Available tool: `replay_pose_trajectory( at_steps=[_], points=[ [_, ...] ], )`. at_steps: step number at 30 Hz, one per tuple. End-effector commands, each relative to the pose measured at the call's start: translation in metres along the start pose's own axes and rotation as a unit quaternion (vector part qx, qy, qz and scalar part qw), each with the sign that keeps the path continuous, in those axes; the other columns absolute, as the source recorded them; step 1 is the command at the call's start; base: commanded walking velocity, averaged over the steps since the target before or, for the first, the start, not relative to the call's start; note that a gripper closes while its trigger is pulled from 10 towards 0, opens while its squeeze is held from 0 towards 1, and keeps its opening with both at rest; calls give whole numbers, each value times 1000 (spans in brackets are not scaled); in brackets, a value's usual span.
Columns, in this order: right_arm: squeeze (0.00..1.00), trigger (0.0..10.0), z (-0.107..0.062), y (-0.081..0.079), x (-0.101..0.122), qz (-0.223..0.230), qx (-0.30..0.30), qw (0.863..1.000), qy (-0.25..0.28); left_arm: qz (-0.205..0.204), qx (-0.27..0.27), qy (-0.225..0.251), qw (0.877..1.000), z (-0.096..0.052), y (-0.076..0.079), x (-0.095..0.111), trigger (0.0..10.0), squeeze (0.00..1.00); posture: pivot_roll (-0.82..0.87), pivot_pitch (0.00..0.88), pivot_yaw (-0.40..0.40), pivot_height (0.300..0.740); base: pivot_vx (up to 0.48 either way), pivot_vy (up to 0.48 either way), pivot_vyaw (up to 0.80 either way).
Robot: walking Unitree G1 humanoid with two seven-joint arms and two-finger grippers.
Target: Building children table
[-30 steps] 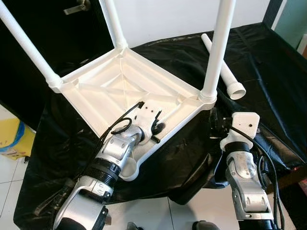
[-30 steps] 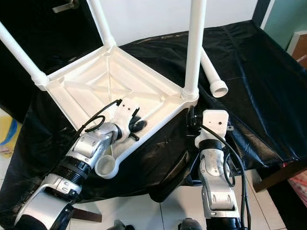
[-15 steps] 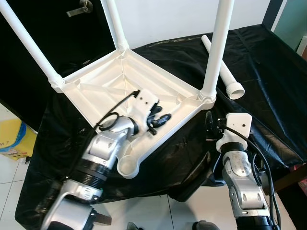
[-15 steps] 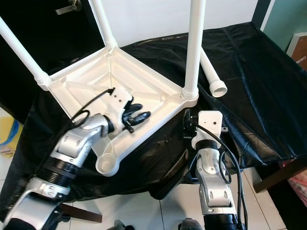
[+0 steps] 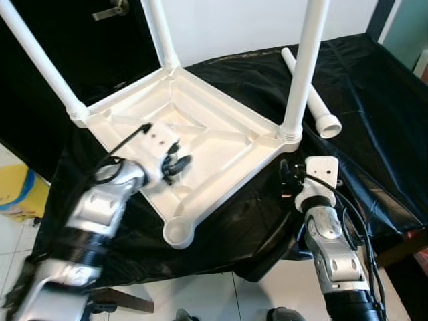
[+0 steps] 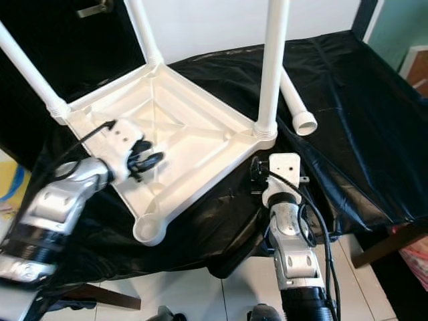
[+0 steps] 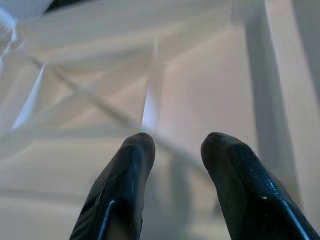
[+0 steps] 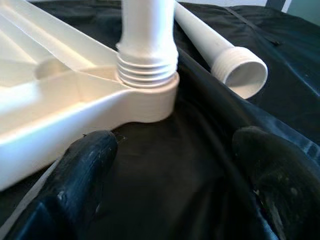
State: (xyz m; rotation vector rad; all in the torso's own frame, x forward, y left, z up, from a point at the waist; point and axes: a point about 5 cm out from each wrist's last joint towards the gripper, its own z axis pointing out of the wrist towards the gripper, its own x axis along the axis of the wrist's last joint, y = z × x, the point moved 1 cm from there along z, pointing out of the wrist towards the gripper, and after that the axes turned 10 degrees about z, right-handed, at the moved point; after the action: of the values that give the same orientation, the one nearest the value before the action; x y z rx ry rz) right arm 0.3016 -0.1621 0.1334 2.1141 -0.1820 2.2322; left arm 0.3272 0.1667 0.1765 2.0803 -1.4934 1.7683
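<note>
Tabletop (image 5: 200, 134) lies upside down on the black cloth (image 5: 374, 100), three legs already screwed in and standing upright; the fourth corner socket (image 5: 178, 232) is unfilled at the near corner. Loose leg (image 5: 311, 93) lies flat on the cloth beyond the right gripper (image 8: 170, 165), ahead and slightly outboard of it, just behind the fitted leg (image 5: 304, 67). Its long axis runs away from the robot, with the threaded open end (image 8: 243, 70) turned back toward the gripper. Right gripper is low over the cloth just beside the tabletop's right corner, fingers spread wide, holding nothing. Left gripper (image 7: 172, 150) hovers over the ribbed underside of the tabletop, fingers parted, nothing between them. Judgement: the right arm is clearly the nearer one to the loose leg; the coming move turns on bringing the grippers to the tabletop's near and right corners, leaving the loose leg lying.
</note>
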Motion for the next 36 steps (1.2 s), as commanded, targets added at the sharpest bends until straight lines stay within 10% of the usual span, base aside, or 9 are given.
replay_pose_trajectory(
  at_steps=[1,13,36],
  points=[
    [0,10000,1,-6,-5,7,9,1000,-14,15,-32,-1,999,-5,7,-1,10000,0,-110,82,69,740,0,0,0],
    [0,10000,11,-1,-7,10,5,999,-32,46,-89,-60,993,-23,20,-22,10000,0,-107,91,67,740,0,0,0],
    [0,10000,43,-13,-17,25,54,996,-67,68,-234,-14,970,-3,95,-3,10000,0,-105,97,70,740,0,0,0]
  ],
)
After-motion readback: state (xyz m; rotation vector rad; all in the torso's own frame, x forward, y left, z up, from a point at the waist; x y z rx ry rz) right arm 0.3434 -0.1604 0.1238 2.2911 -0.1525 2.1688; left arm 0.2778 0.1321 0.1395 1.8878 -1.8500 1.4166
